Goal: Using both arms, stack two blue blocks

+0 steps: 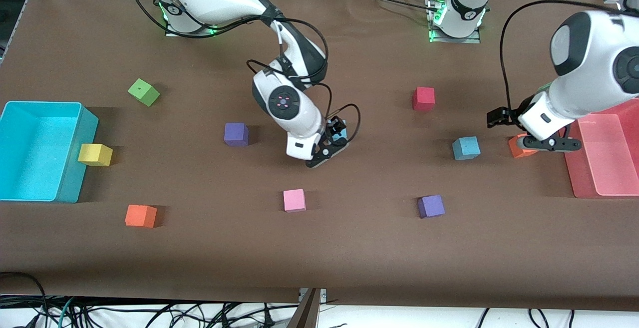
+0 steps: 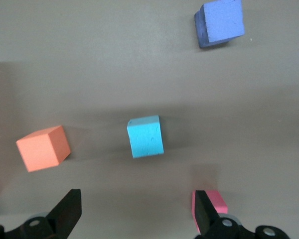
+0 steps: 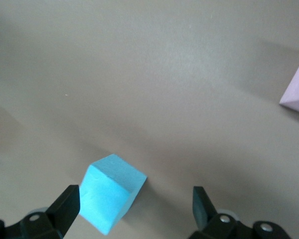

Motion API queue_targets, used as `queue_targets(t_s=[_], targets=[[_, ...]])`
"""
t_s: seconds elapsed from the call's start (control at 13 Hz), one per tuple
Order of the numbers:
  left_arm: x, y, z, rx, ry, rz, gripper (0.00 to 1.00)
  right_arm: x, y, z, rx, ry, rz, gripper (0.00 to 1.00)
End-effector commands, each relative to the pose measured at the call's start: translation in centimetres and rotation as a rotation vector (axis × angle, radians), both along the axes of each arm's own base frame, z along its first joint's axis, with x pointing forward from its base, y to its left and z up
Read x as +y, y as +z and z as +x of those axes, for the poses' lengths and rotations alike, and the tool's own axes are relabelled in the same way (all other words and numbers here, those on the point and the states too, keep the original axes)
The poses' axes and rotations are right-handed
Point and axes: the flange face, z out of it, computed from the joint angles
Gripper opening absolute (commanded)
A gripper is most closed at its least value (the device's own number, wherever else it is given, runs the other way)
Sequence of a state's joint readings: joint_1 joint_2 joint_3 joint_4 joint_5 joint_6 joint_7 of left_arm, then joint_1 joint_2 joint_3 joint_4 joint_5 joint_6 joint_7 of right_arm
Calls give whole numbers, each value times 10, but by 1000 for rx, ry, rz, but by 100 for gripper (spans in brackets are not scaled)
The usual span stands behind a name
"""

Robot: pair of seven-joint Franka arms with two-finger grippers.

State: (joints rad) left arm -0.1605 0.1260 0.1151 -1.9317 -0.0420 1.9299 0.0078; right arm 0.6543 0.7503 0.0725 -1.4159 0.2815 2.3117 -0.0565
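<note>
Nothing is stacked yet, as far as I can see. Both blue blocks sit on the table, well apart from each other, and neither is lifted.

The right gripper hangs low near the middle of the front frame, just above centre. One blue block lies right at it: in the right wrist picture it sits low in the frame between the two black fingers, closer to one of them, turned so a corner faces the camera. The jaws stand wide open above it, not touching it as far as I can tell. From the front only a sliver of cyan shows past the gripper body (the arm hides the rest).

The left gripper is at the right of the front frame, beside the pink bin and over an orange cube. Its jaws are open too and hold nothing. The second blue block rests on the table right of centre, in the clear; in the left wrist picture it sits mid-frame, ahead of the open fingers, with the orange cube at the left of that frame and a purple cube at the top.

So I judge this as the very start: the right arm is lined up for its grasp but has not closed, the left arm is only near its block. Both picks, the lift and the placing of one block on the other are all left to do.
</note>
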Motion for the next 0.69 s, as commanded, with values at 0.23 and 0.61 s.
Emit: queue_targets(t_s=[0.23, 0.61], targets=[[-6, -84, -19, -77, 5, -19, 100, -40, -24, -53, -138, 180, 102, 100], [-8, -142, -21, -74, 10, -4, 100, -68, -39, -61, -169, 375, 157, 100]])
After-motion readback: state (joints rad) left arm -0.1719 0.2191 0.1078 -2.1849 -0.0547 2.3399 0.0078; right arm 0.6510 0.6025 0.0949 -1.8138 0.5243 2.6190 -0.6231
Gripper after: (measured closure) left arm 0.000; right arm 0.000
